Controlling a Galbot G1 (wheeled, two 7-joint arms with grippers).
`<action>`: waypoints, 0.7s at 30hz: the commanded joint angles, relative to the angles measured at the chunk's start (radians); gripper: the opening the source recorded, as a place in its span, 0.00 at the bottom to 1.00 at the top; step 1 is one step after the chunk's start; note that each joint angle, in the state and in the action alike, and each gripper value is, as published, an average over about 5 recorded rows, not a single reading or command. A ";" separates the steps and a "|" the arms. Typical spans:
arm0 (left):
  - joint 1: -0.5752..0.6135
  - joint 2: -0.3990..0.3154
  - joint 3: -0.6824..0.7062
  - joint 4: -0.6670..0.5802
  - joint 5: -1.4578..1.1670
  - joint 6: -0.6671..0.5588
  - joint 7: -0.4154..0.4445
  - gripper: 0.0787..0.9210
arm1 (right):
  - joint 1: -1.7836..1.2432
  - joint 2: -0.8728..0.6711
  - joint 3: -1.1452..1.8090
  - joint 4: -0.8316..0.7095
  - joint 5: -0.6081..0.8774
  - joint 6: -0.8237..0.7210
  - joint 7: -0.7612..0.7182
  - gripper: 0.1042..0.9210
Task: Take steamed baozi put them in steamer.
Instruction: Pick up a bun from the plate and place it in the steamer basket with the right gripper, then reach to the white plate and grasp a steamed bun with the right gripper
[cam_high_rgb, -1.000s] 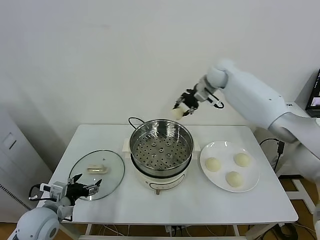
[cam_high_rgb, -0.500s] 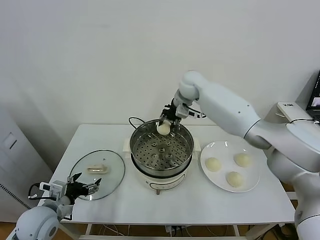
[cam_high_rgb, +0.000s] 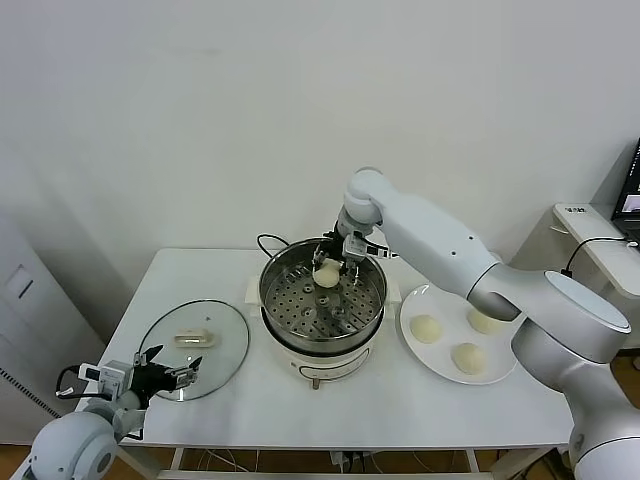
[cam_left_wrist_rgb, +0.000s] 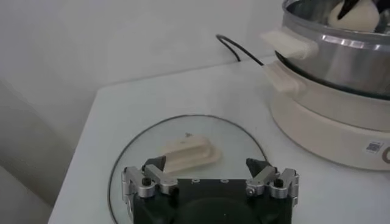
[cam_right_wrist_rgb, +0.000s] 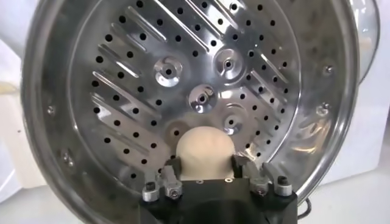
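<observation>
Steel steamer (cam_high_rgb: 322, 292) holds my right pincer (cam_high_rgb: 335, 262), its fingers spread either side of one baozi (cam_right_wrist_rgb: 204, 152): the release step, I judge. Next I'd lift clear and fetch another from the plate (cam_high_rgb: 500, 352); my left pincer (cam_left_wrist_rgb: 210, 181) hangs spread over the glass lid (cam_high_rgb: 233, 345).

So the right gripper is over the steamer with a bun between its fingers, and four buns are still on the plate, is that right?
Not quite: the plate holds three buns, not four, as the head view shows. The rest stands: the right gripper is over the steamer with a bun between its fingers.

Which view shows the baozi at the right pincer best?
Right wrist view: the baozi fills the gap at the right pincer, above the steamer floor. Head view shows it small; left wrist view only its top over the rim.
</observation>
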 joint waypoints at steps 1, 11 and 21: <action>0.001 0.001 -0.002 -0.001 -0.002 0.000 0.001 0.88 | 0.008 0.000 -0.002 -0.007 0.057 0.049 0.014 0.77; 0.008 0.003 -0.008 -0.004 -0.002 0.003 0.001 0.88 | 0.332 -0.195 -0.313 -0.060 0.745 -0.259 -0.110 0.88; 0.012 -0.001 -0.016 -0.012 -0.005 0.006 0.000 0.88 | 0.449 -0.414 -0.666 0.007 1.144 -0.736 -0.184 0.88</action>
